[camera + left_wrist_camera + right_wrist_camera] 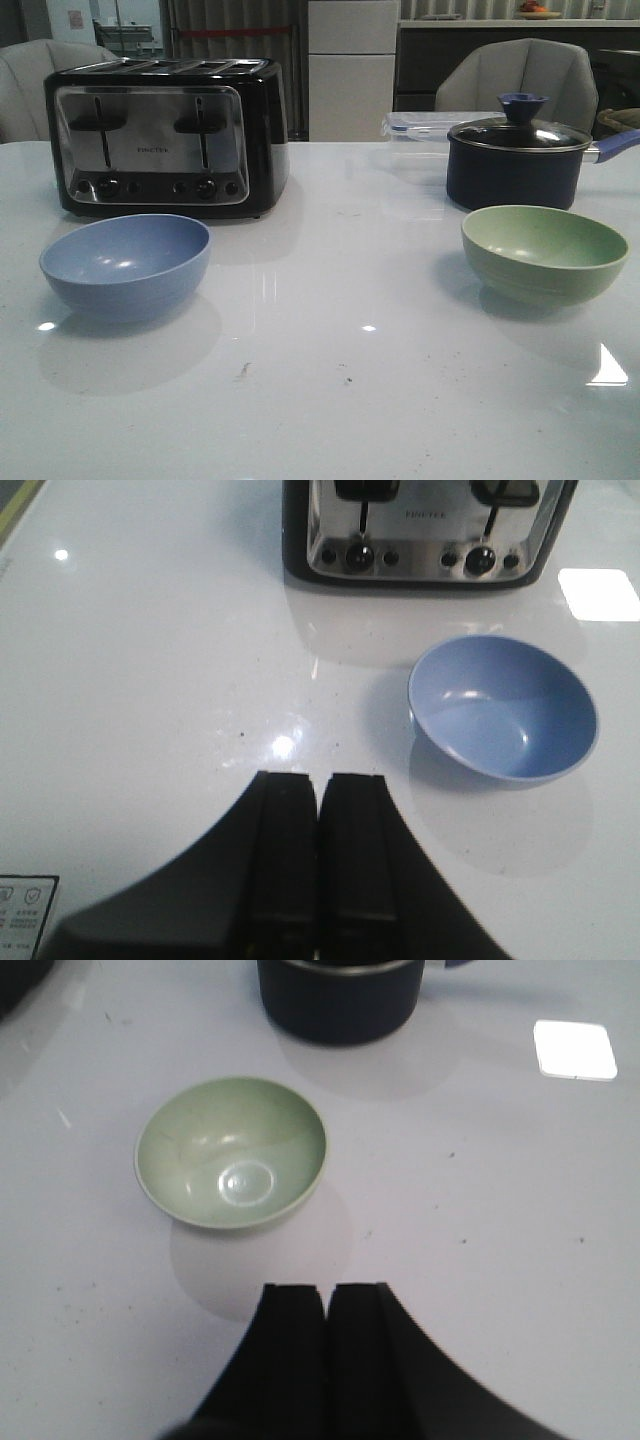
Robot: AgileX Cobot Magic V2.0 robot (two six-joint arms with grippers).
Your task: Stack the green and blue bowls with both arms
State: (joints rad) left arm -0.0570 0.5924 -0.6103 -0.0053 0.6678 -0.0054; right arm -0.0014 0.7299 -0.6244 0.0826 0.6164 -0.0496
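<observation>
The blue bowl stands upright and empty on the white table at the left, in front of the toaster. It also shows in the left wrist view. The green bowl stands upright and empty at the right, in front of the saucepan, and shows in the right wrist view. The two bowls are far apart. My left gripper is shut and empty, above the table short of the blue bowl. My right gripper is shut and empty, short of the green bowl. Neither arm shows in the front view.
A black and chrome toaster stands at the back left. A dark navy saucepan with a glass lid stands at the back right, with a clear plastic container behind it. Chairs stand beyond the table's far edge.
</observation>
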